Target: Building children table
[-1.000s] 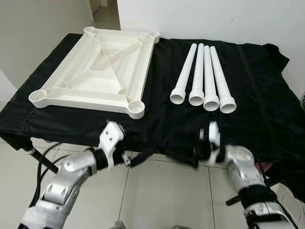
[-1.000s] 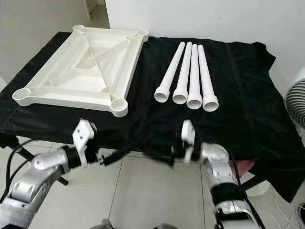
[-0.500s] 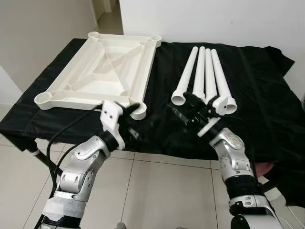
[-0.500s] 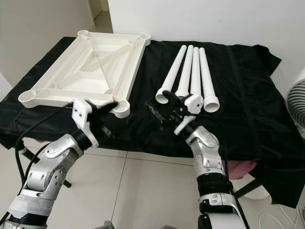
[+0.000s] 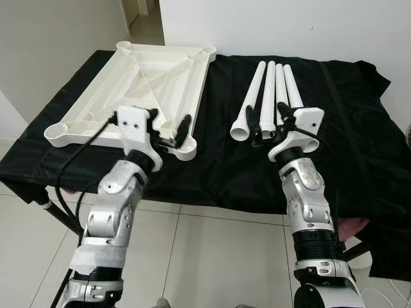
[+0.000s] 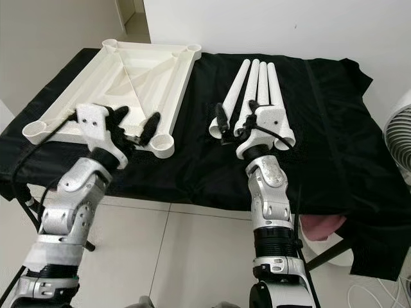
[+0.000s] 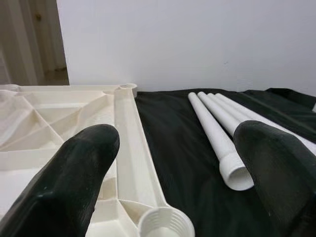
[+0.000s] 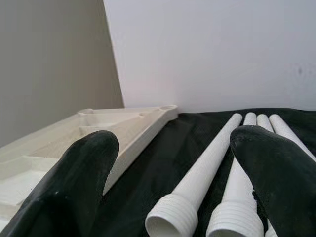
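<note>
Both black two-fingered grippers, left (image 5: 168, 128) and right (image 5: 266, 119), have been raised, spread empty, over the upturned white plastic tabletop (image 5: 144, 80) and four white plastic legs (image 5: 273, 96); assembly is judged unstarted.

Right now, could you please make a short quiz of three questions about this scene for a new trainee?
1. True or false: the tabletop lies with its ribbed underside up.
2. How many legs lie on the cloth?
3. Which one is the right end effector nearest to? A) the threaded ends of the legs B) the far corner of the tabletop C) the floor

Key:
1. True; its leg sockets also face up.
2. Four, side by side.
3. A. It is open there, while the left end effector is open over the near corner socket.
</note>
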Controlling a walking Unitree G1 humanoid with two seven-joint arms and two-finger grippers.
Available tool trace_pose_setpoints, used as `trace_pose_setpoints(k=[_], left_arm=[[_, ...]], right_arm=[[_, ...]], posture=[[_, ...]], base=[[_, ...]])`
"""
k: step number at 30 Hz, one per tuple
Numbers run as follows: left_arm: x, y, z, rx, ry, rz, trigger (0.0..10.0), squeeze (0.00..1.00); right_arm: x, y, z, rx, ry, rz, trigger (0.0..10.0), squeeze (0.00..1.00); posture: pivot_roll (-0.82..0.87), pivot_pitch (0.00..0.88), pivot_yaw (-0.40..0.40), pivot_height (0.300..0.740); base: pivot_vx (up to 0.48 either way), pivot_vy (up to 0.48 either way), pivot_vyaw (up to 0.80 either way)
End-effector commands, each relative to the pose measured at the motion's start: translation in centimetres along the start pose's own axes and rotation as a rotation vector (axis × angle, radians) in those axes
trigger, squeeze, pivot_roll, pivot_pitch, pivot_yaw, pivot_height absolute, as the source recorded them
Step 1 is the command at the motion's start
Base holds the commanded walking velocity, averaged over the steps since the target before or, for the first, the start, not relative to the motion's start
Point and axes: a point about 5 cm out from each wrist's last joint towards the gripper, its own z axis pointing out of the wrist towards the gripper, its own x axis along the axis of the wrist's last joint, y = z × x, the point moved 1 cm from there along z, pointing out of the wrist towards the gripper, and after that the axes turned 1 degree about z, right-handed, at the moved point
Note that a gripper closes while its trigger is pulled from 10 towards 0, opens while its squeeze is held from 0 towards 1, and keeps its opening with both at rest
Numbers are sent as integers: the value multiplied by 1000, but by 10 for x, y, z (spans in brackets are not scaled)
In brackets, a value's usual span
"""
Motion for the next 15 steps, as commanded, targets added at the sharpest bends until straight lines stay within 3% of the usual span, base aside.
trace_pose_setpoints(k=[1,5,8,15], left_arm=[[-7,-12,1,180,-42,37,10000,0],[-15,-18,-3,244,-75,12,10000,0],[-24,-23,-7,294,-116,40,10000,0],[-31,-14,-19,267,-97,10,10000,0]], right_arm=[[1,-4,-1,-4,20,-26,10000,0],[-5,0,-7,-48,-9,-49,10000,0],[-9,1,-13,-75,-33,-103,10000,0],[-13,0,-19,-94,-54,-137,10000,0]], posture=[[-88,58,41,740],[-90,60,41,740],[-93,65,48,740],[-118,50,76,740]], base=[[0,0,0],[0,0,0],[0,0,0],[0,0,0]])
